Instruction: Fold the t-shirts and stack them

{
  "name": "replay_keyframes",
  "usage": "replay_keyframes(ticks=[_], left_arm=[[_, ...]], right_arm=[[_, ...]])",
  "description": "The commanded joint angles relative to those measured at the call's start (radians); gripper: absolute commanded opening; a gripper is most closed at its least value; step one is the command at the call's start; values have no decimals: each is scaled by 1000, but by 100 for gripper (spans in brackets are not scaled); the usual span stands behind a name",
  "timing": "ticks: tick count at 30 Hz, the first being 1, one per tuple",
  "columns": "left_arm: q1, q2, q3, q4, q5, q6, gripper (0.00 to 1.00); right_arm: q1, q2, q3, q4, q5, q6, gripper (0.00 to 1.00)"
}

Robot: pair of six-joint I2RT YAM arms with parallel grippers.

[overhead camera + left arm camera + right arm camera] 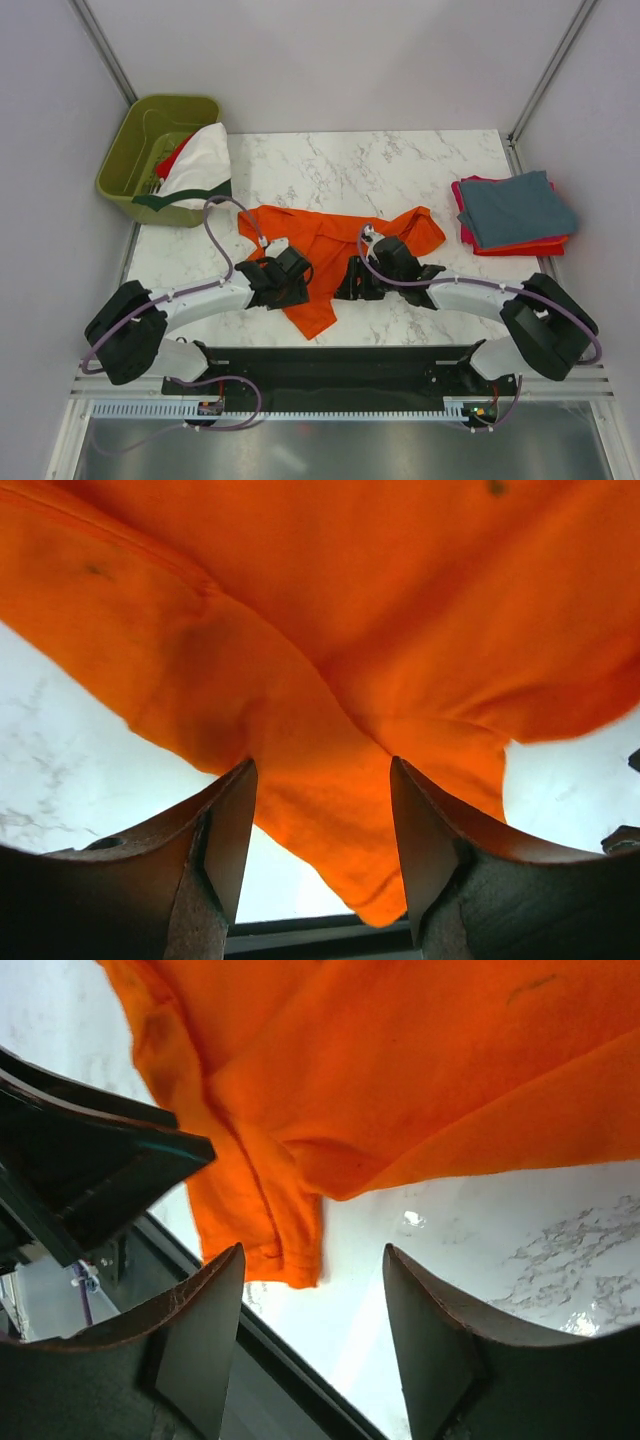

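Observation:
A bright orange t-shirt (325, 250) lies crumpled on the marble table, near the middle front. My left gripper (295, 272) is open at its left side, jaws straddling a hanging flap of orange cloth (330, 810) without closing on it. My right gripper (352, 280) is open at the shirt's right side, just above the table, with the shirt's lower corner (285, 1250) off toward its left finger. A folded stack with a blue-grey shirt (515, 208) on top of red and magenta ones sits at the right. A white shirt with dark green trim (197, 165) hangs over the bin.
The olive-green bin (140, 150) stands at the back left, with red cloth inside. The table's front edge and the dark base rail (330, 365) lie just on the near side of the grippers. The left gripper's body shows in the right wrist view (80, 1170).

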Motion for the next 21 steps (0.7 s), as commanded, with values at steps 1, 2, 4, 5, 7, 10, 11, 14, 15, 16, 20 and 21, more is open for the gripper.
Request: replay_keyframes(ticks=[1, 2, 4, 5, 7, 10, 11, 14, 15, 16, 20, 21], left_arm=[[74, -17, -30, 51, 14, 27, 64], [93, -6, -43, 56, 35, 35, 64], [147, 1, -56, 73, 57, 55, 64], [161, 3, -66, 76, 58, 61, 64], [181, -3, -74, 74, 32, 72, 63], [209, -23, -100, 70, 14, 72, 63], [219, -26, -106, 70, 17, 72, 63], [264, -43, -128, 79, 40, 79, 63], [279, -52, -132, 82, 41, 84, 63], [285, -58, -139, 83, 41, 87, 62], [307, -114, -181, 79, 31, 84, 53], [313, -132, -191, 76, 25, 67, 49]], right_arm=[[10, 80, 24, 78, 35, 39, 65], [8, 96, 27, 89, 40, 42, 65], [8, 146, 52, 89, 63, 44, 65], [10, 163, 61, 86, 75, 44, 64], [10, 200, 84, 78, 138, 54, 60], [-7, 234, 104, 78, 231, 73, 54], [-16, 244, 110, 77, 248, 76, 52], [-74, 278, 127, 77, 290, 93, 26], [-90, 281, 133, 77, 290, 93, 8], [-104, 289, 136, 73, 290, 90, 1], [-145, 263, 139, 35, 351, 54, 0], [-148, 254, 139, 28, 383, 50, 0]])
